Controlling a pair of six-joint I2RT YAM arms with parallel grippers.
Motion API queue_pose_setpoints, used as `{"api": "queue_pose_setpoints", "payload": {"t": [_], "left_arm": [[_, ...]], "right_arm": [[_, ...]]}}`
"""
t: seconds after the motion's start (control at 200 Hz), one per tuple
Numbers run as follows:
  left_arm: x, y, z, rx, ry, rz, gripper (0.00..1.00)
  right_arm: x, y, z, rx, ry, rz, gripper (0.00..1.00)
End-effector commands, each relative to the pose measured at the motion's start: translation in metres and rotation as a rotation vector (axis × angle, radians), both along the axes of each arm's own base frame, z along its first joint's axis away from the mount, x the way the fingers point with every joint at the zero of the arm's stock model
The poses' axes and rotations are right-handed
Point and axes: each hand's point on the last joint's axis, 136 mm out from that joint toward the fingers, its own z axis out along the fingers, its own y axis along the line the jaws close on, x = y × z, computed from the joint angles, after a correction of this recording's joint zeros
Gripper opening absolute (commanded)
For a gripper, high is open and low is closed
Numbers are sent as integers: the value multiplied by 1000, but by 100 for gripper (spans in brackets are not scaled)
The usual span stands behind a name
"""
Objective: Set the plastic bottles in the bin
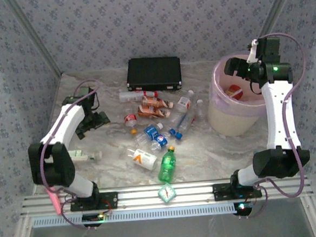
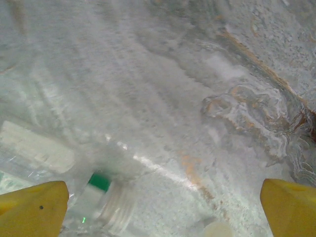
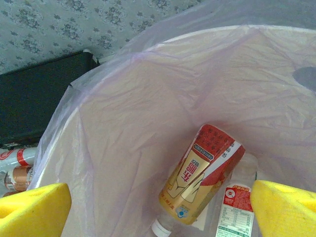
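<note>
Large red Chinese characters, we read 东鹏, on the label of a gold-and-red bottle at lower centre inside the bin, fine print on the neighbouring white-labelled bottle beyond our reading

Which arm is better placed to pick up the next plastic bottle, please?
Probably left: the left gripper, open, is low over the table with a clear bottle close beside it, while the open right gripper is over the bin, away from the loose bottles.
</note>
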Motion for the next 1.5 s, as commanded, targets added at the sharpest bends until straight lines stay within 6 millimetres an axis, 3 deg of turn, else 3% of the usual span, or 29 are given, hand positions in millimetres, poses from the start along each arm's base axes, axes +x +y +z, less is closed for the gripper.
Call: {"api": "queue_pose_setpoints", "payload": {"t": [0.0, 0.245, 0.485, 0.775, 0.865, 0.964, 1.044, 1.144, 1.244, 1.339, 1.494], "left_arm": [[-52, 21, -7, 35, 92, 137, 100], [-101, 20, -58, -100, 107, 500, 100], [-90, 24, -68, -137, 77, 545, 100], [-35, 40, -79, -85, 106, 288, 100], [-6, 41, -78, -90, 63, 216, 100], [29, 29, -65, -139, -14, 109, 100], [39, 30, -49, -100, -40, 84, 100], [32, 41, -38, -56, -36, 188, 100], [15, 58, -31, -20, -31, 384, 100], [3, 68, -34, -93, -75, 631, 100], [10, 74, -41, -178, -199, 889, 100]], "right_arm": [[1, 0, 11, 11, -34, 10, 96], [1, -2, 8, 12, -24, 24, 95], [-3, -8, 17, -5, -29, 13, 95], [-4, -8, 21, -9, -37, 7, 95], [-6, -8, 25, -12, -47, 0, 95], [-7, -7, 27, -7, -51, 1, 95], [-8, -7, 28, -8, -50, -1, 95], [-7, -7, 28, -9, -55, -5, 95], [-5, -5, 28, -6, -53, 2, 95], [-3, -5, 25, -9, -44, 5, 95], [-2, -4, 21, -7, -30, 22, 95]]}}
